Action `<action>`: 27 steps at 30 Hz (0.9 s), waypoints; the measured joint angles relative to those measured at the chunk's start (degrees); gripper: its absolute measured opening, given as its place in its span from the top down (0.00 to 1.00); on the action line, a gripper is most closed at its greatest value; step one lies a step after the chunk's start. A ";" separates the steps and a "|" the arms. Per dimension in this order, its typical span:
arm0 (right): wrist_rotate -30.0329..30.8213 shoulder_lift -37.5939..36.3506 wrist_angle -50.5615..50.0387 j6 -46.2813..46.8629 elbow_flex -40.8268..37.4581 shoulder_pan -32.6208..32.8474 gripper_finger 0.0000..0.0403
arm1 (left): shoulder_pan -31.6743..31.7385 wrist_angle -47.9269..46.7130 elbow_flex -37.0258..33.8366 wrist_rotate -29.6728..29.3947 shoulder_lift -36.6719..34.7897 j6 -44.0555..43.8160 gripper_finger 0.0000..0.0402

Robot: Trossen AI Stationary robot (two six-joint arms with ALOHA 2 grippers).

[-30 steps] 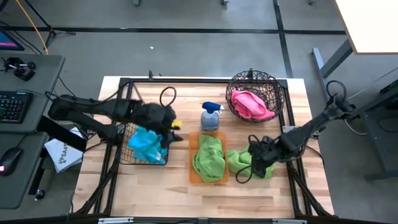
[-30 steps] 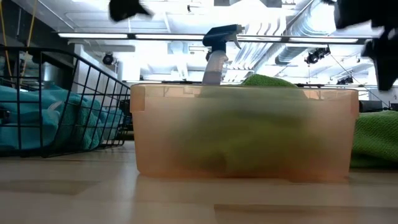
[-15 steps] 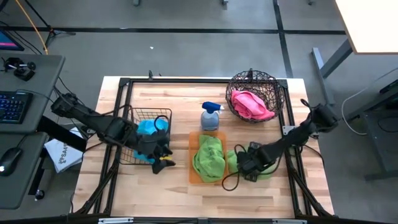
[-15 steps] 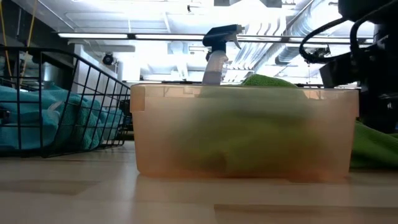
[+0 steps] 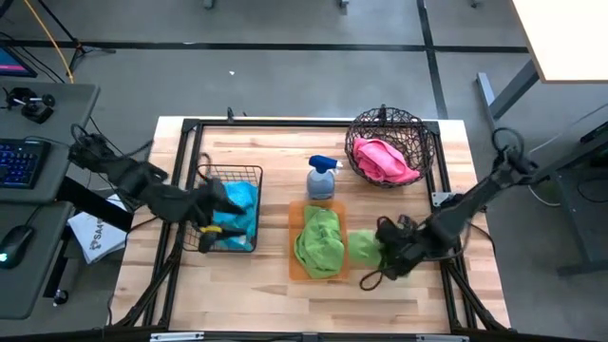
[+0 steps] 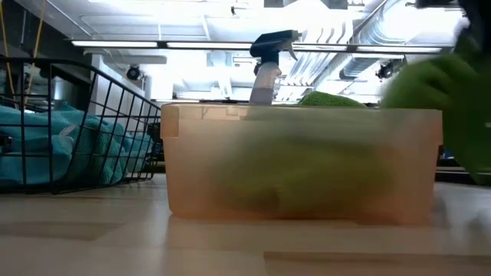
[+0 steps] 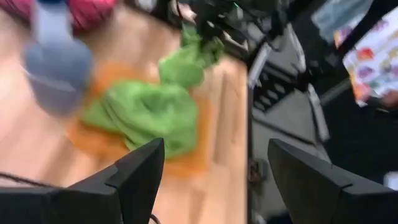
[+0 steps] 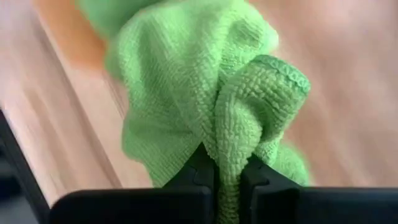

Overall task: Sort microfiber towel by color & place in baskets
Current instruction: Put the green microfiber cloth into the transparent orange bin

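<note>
One lime green microfiber towel [image 5: 318, 239] lies in the orange tray [image 5: 295, 269] at the table's middle. A second lime green towel [image 5: 364, 247] hangs bunched just right of the tray, with my right gripper [image 5: 384, 251] shut on it. It also shows raised in the low view [image 6: 449, 96]. A cyan towel [image 5: 238, 203] lies in the square black basket [image 5: 231, 173], and a pink one [image 5: 385, 160] in the round wire basket [image 5: 388, 123]. My left gripper [image 5: 205, 235] stands open over the black basket's near left corner. My right gripper pinches a bunched fold [image 8: 231, 163] of the lime green towel between its two fingers, several layers thick. The fingers come slanting down from the table's right. The towel bulges out beyond the fingertips, and the low view shows it lifted off the table.
A grey spray bottle [image 5: 321, 178] with a blue trigger stands between the two wire baskets, just behind the tray. A dark frame [image 5: 190, 125] runs round the tabletop. Bare wood lies along the near edge [image 5: 285, 304]. A desk with a keyboard [image 5: 19, 161] stands to the left.
My right gripper has shut on the green towel that lay spread on the table, and raised it into a bunch. My left gripper has stayed above the black basket, shifting a little toward the near edge and then the left edge.
</note>
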 joint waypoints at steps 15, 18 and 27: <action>19.47 3.72 22.44 -20.88 23.86 -7.36 1.00 | 0.38 4.37 0.00 0.02 -5.17 12.85 0.32; 17.81 7.54 21.95 -17.02 22.82 -7.21 1.00 | -0.31 5.10 -0.48 0.01 -4.70 13.08 0.32; 13.39 15.40 29.04 -3.25 13.37 -6.55 1.00 | -3.36 20.90 -7.32 -0.55 -4.65 15.60 0.32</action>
